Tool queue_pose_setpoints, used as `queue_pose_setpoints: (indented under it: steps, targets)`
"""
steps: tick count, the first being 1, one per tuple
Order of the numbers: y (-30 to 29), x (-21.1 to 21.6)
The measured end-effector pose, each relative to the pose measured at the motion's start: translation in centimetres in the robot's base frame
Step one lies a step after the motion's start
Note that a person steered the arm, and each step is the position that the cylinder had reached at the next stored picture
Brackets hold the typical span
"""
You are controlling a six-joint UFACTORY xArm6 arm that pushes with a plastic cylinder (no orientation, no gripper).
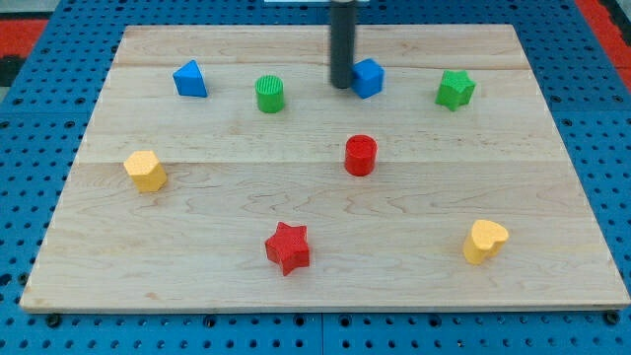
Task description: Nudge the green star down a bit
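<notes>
The green star (455,90) lies near the view's top right of the wooden board (197,197). My tip (341,85) is at the view's top centre, right beside the left side of a blue cube (368,78). The tip is well to the left of the green star, with the blue cube between them.
A blue triangular block (189,79) and a green cylinder (269,95) lie at the top left. A red cylinder (360,155) is at the centre, a red star (288,248) below it. A yellow hexagon (146,171) is at the left, a yellow heart (484,241) at the bottom right.
</notes>
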State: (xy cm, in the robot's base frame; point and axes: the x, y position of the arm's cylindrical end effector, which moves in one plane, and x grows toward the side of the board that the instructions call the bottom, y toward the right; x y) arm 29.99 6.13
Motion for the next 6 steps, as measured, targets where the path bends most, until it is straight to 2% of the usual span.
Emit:
queue_pose_setpoints:
  steps: [1, 2, 3, 4, 5, 6]
  targets:
    - [3.6, -1.4]
    - [3.2, -2.7]
    - [5.3, -4.6]
    - [10.5, -4.0]
    - [13.2, -2.5]
    - [13.5, 1.2]
